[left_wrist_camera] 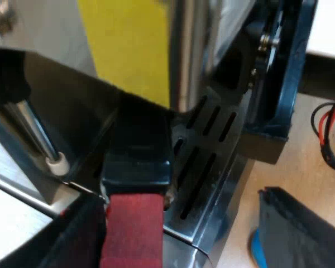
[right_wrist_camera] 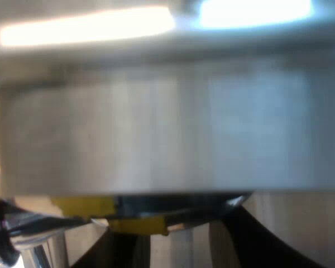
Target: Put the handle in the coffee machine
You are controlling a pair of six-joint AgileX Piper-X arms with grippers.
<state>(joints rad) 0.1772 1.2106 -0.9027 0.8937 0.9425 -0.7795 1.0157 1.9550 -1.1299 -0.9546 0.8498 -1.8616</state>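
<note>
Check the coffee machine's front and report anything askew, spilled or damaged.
Nothing stands out. The dark handle with the red end points straight out from the silver espresso machine, above the slotted metal drip tray, which looks dry and undamaged. Whether it is fully locked cannot be told.

A pale wooden tabletop [left_wrist_camera: 304,167] carries a dark blue-edged box [left_wrist_camera: 287,84] and a small blue object [left_wrist_camera: 255,248].
</note>
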